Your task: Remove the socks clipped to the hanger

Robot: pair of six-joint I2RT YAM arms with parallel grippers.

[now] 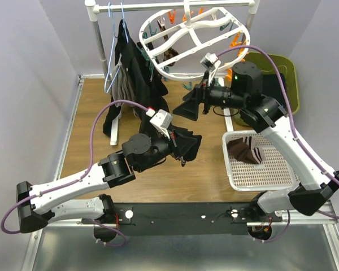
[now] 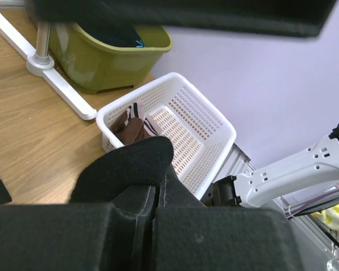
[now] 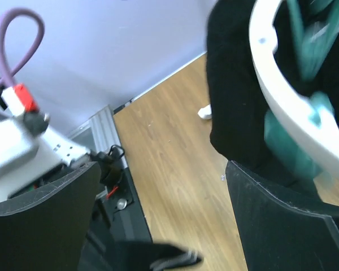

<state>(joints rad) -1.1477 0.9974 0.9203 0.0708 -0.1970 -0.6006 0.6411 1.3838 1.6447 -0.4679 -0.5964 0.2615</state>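
As the left gripper (image 2: 156, 210) clamps a sock (image 2: 130, 166), a handover seems next; the right gripper (image 3: 162, 169) gapes empty.

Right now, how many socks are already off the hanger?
2 that I can tell: a black sock shut in the left pincer, and a brown striped sock in the white basket. That heap may hide another.

Left end effector (image 1: 183, 148) clamped on black sock (image 2: 130, 166), low; right end effector (image 1: 189, 107) open, raised
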